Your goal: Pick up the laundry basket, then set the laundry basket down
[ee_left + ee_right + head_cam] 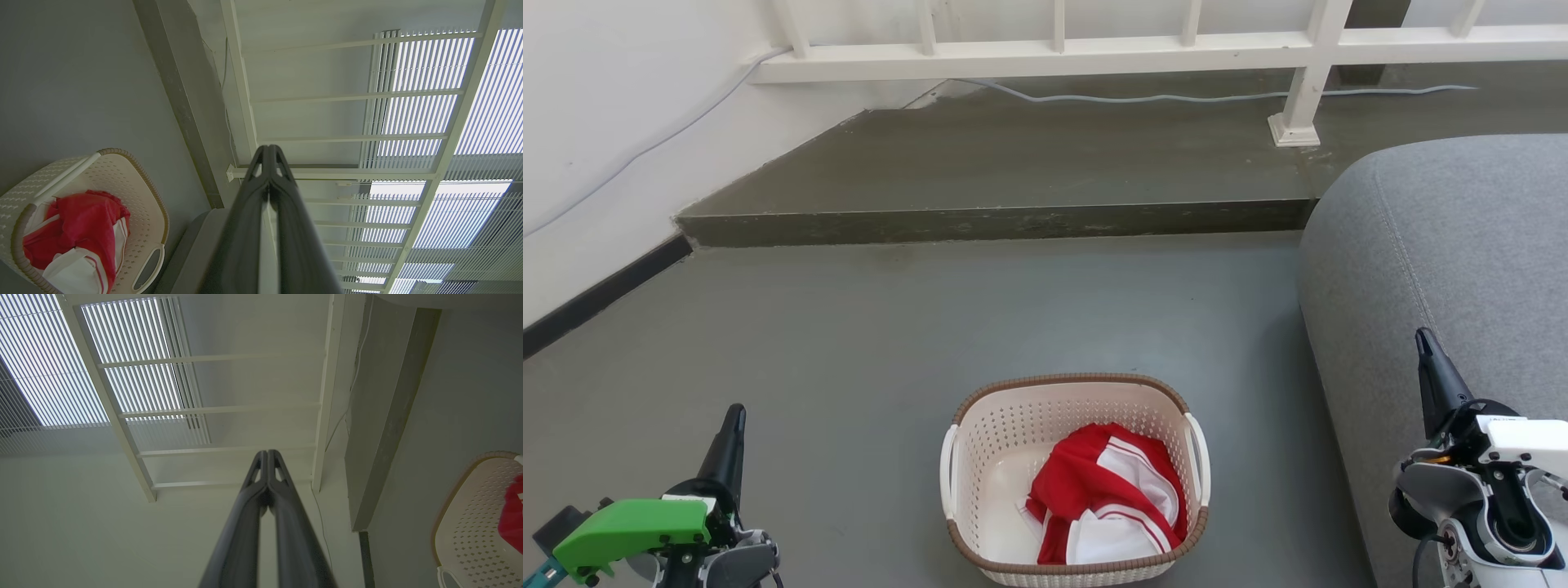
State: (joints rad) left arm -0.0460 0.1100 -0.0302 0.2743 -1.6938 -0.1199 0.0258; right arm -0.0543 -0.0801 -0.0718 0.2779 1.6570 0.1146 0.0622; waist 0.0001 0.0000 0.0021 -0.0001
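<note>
Left gripper [735, 411], right gripper [1423, 335]: slim, dark, tight together, empty; perforated cream laundry basket [1013, 425] between.

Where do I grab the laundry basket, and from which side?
Take the laundry basket by its two white side handles: left gripper on the left handle, right gripper on the right handle. They stand proud of the side walls. Open the jaws first.

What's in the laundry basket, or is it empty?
Not empty. The laundry basket stands upright on the floor with a crumpled red-and-white garment inside; part of its bottom is bare.
</note>
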